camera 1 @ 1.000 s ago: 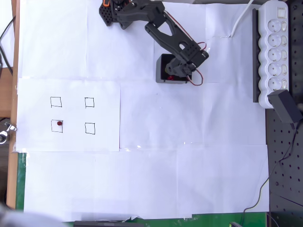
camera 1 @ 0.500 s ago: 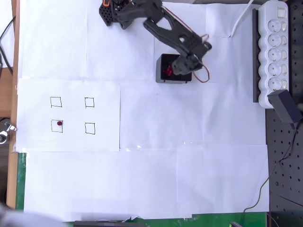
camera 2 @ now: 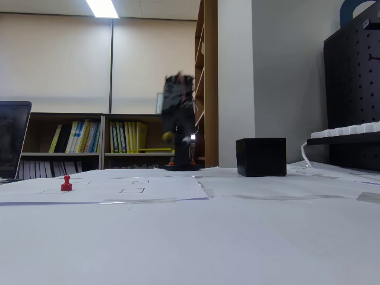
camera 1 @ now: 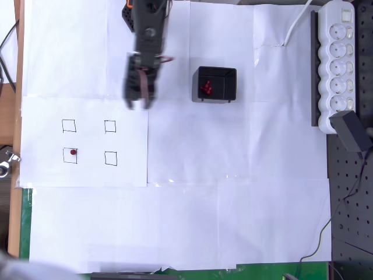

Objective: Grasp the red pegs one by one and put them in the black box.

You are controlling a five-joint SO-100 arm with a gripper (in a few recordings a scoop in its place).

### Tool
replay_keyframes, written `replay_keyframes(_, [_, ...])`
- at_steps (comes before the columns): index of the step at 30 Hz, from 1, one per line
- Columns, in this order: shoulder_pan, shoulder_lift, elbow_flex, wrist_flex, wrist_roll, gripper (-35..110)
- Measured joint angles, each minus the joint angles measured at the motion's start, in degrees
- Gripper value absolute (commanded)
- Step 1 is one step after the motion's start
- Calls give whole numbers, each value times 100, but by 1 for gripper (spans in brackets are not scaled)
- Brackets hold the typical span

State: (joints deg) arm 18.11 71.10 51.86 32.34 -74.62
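A wide surface (camera 1: 233, 192) covered in white paper sheets fills the foreground, bare in its nearest stretch. Farther in, on the left of the overhead view, lies a sheet with four small drawn squares (camera 1: 90, 142) in a two-by-two grid. One red peg (camera 1: 73, 152) stands upright inside the lower-left square; in the fixed view the same peg (camera 2: 66, 184) shows at the left, alone on the paper.

Beyond the squares, the black arm (camera 1: 145, 41) reaches down from its base at the top edge of the overhead view. Its gripper (camera 1: 138, 104) hangs above the paper just past the upper edge of the grid sheet, well apart from the lone peg. The gripper is blurred in both views, so I cannot tell whether the fingers are spread or closed, nor whether anything sits between them. In the fixed view the arm (camera 2: 178, 119) appears as a smeared dark column.

To the right of the arm in the overhead view sits the black box (camera 1: 214, 85), open at the top, with a small cluster of red pegs (camera 1: 206, 88) inside. In the fixed view the box (camera 2: 261, 157) stands to the right of the arm.

At the far right edge, a white power strip (camera 1: 336, 61) lies beside a black adapter (camera 1: 349, 130).
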Motion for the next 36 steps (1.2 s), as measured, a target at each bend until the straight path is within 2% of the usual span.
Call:
replay_keyframes(7, [729, 2153, -70, -3428, -519, 15])
replay_keyframes(10, [853, 3006, 158, -4324, -703, 15])
replay_keyframes(22, [861, 4597, 1020, -6152, -1406, 15])
replay_keyframes(36, [853, 5590, 2224, -6434, -1450, 15])
